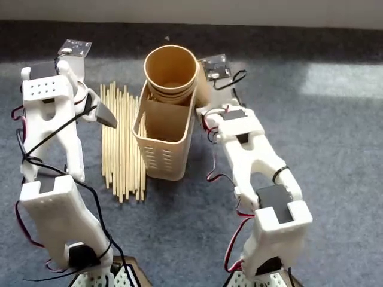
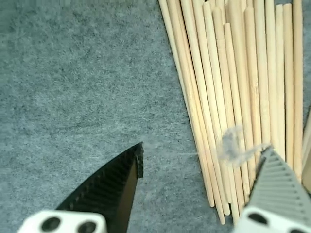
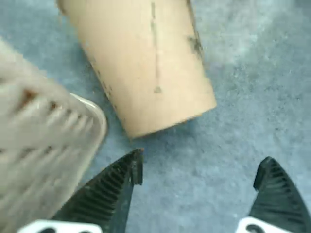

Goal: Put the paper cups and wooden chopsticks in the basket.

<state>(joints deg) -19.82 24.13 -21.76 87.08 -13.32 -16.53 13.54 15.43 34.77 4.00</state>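
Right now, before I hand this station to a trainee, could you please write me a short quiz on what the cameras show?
1. True or false: the wooden chopsticks lie inside the basket.
2. The left gripper has its fingers: A open, B shut on a chopstick, C shut on a cup.
3. What lies just ahead of the right gripper?
Key: 1 false, they lie on the carpet beside it; 2 A; 3 the paper cups.

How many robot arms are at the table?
2. The left arm is beside the chopsticks; the right arm is on the basket's other side, near the paper cups.
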